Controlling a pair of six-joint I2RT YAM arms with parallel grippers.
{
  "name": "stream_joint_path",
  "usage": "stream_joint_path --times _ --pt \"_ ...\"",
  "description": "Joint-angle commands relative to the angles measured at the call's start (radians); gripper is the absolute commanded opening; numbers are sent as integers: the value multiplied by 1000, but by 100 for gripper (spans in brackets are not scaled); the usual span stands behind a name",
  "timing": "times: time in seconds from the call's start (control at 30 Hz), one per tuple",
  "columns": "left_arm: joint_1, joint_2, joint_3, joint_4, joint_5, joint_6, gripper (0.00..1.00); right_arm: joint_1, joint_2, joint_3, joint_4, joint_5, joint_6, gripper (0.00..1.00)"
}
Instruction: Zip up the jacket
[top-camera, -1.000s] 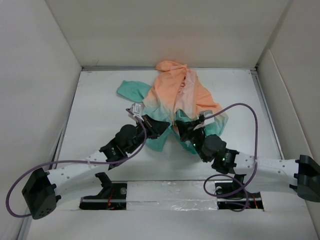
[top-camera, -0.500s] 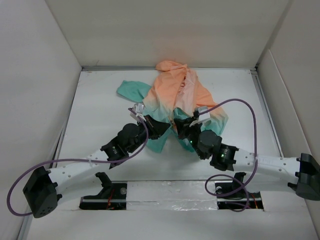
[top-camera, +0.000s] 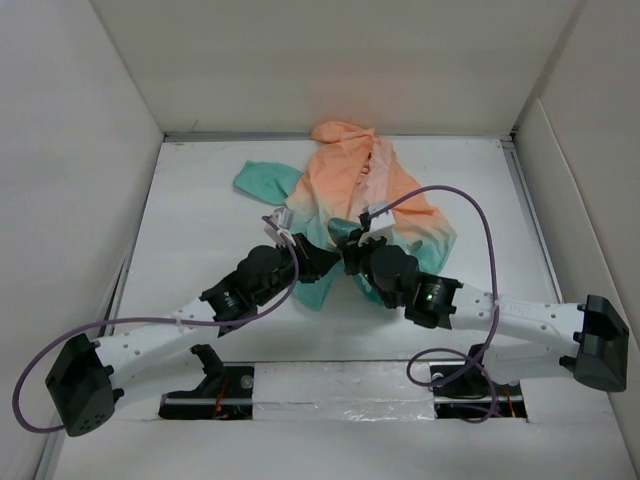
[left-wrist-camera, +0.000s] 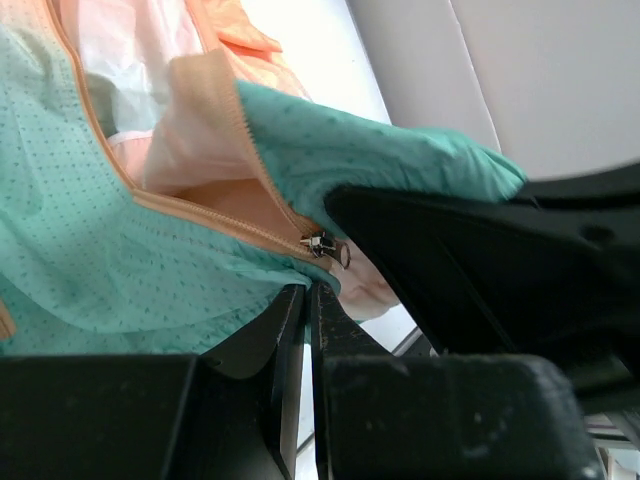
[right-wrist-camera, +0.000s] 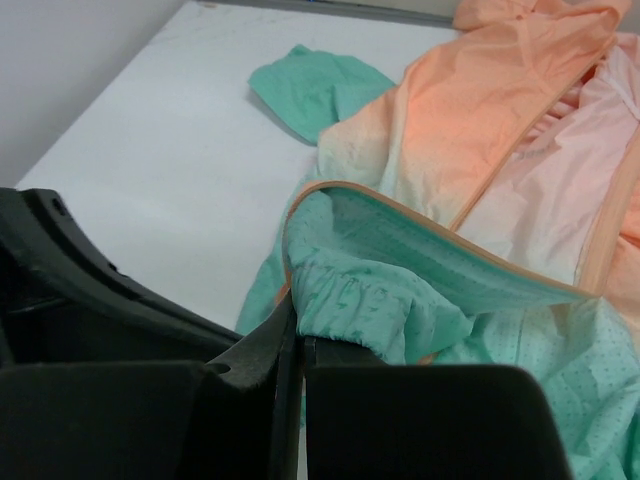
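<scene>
The thin peach-to-teal hooded fabric jacket (top-camera: 362, 185) lay toward the far side of the white table (top-camera: 200, 260), long axis running away from me, hood at the back wall, teal hem toward my bases. My left gripper (top-camera: 322, 260) and right gripper (top-camera: 350, 252) were both clamped onto that hem, side by side, near the small metal zipper slider (left-wrist-camera: 322, 243).

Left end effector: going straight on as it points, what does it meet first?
The jacket: its teal hem by the zipper slider, right at its tips; the right end effector looks close beyond, depth unclear.
</scene>
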Motion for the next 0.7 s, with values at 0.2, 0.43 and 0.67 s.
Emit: stream_joint_path --times 0.2,0.43,0.67 --pt "-3 -61 2 -114 72 46 0 -131 51 59 11 -237 49 0" --pt "-3 -30 -10 -242 162 77 0 -160 6 23 -30 -357 102 0" --pt "-3 -50 -51 -297 216 78 0 -225 -56 -13 -73 -496 132 0"
